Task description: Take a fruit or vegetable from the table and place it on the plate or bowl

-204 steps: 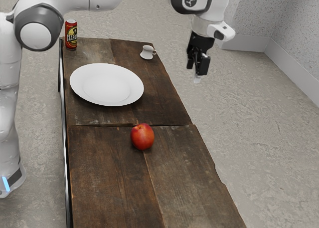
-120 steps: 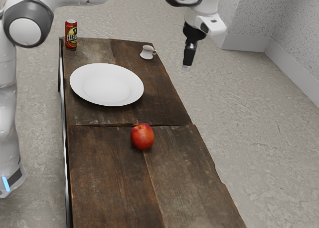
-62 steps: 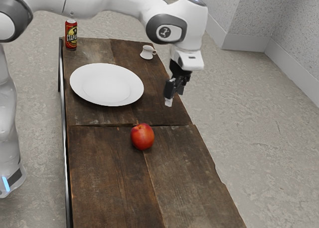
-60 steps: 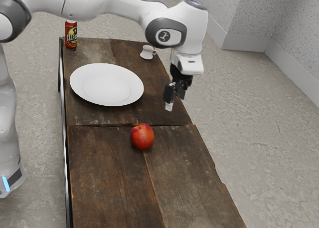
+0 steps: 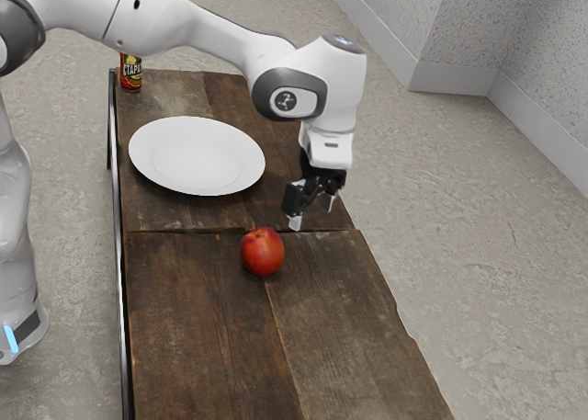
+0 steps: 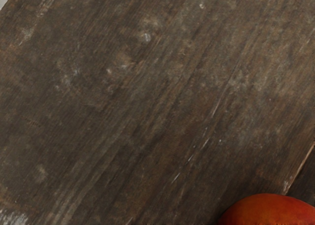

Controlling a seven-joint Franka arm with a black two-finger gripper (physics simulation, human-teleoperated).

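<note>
A red apple (image 5: 263, 252) lies near the middle of the dark wooden table (image 5: 211, 346). The same apple (image 6: 268, 211) peeks into the wrist view just beyond my hand, above bare planks (image 6: 147, 102). A white plate (image 5: 197, 155) rests empty farther along the table toward the exterior view's left. My black gripper (image 5: 306, 210) hangs open and empty just above the table, a short way up and to the exterior view's right of the apple, apart from it.
A red soda can (image 5: 131, 74) stands at the table's far corner, partly behind my arm. The table's right edge (image 5: 354, 229) runs close under my hand, with grey floor (image 5: 478, 218) beyond it.
My arm has swung in from over the floor and come down toward the apple. The small white cup at the far edge is now hidden behind my arm. Apple and plate have not moved.
</note>
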